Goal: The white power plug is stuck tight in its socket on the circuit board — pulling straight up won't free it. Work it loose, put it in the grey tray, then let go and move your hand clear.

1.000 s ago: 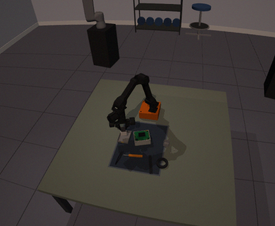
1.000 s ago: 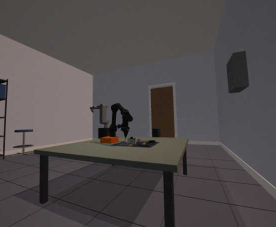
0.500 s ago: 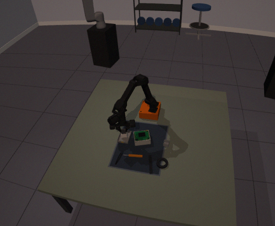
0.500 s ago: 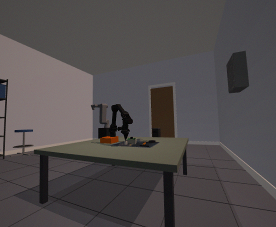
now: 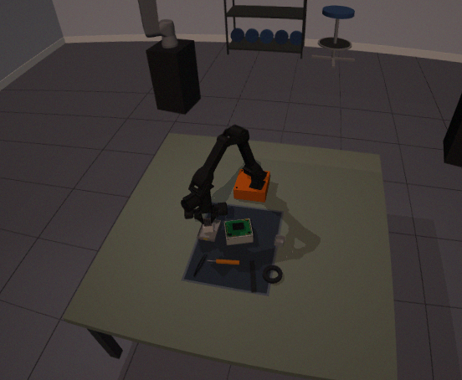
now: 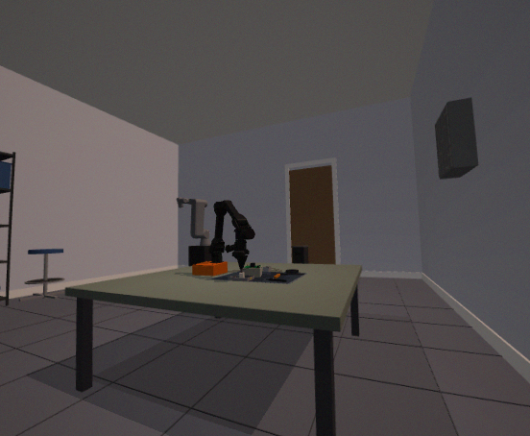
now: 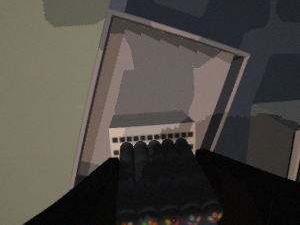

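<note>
Claw [image 5: 207,223] [image 6: 242,270] [image 7: 157,163] w/ plug [image 5: 207,228] [image 6: 242,275] [image 7: 152,131], long axis finger-to-finger

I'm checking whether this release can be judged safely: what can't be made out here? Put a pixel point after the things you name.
- Gripper [image 5: 207,222] [image 6: 242,270] [image 7: 157,163] fingertips: wrist view, behind dark cables.
- White plug's [image 5: 207,228] [image 6: 242,275] [image 7: 150,133] underside, any contact with tray [image 5: 206,236] [image 7: 91,99]: wrist view, hidden by plug.
- Board's socket: top view, too small.
</note>
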Controlling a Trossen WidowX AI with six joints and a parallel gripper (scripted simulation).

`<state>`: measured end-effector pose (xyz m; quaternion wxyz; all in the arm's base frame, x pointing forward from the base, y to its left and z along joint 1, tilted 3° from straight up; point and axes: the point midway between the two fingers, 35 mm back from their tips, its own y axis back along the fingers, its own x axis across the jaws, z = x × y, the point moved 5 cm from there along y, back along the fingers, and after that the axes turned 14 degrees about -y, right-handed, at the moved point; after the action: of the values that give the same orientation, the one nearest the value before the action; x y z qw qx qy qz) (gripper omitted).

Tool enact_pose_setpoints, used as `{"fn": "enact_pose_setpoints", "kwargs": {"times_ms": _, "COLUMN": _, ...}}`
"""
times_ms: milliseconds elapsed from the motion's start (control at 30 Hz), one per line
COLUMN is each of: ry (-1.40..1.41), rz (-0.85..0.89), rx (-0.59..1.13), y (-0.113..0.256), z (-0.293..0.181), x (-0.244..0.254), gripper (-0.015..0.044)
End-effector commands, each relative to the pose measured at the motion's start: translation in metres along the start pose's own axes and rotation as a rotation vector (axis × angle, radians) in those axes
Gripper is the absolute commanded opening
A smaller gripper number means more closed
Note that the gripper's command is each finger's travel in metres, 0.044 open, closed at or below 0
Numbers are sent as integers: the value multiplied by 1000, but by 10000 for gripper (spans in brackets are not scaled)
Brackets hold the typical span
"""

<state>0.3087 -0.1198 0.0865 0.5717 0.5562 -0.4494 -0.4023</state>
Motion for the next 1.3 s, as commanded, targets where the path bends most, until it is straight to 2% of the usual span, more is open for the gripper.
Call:
{"fn": "enact_pose_setpoints", "kwargs": {"times_ms": 0, "ry": 0, "rz": 0, "rx": 0, "y": 0, "z": 0, "x": 0, "gripper": 0}}
{"fn": "enact_pose_setpoints", "kwargs": {"times_ms": 67, "ry": 0, "rz": 0, "rx": 0, "y": 0, "z": 0, "x": 0, "gripper": 0}}
{"fn": "enact_pose_setpoints", "kwargs": {"times_ms": 633, "ry": 0, "rz": 0, "rx": 0, "y": 0, "z": 0, "x": 0, "gripper": 440}}
{"fn": "enact_pose_setpoints", "kwargs": {"times_ms": 1267, "ry": 0, "rz": -1, "rx": -1, "y": 7, "z": -1, "x": 1, "gripper": 440}}
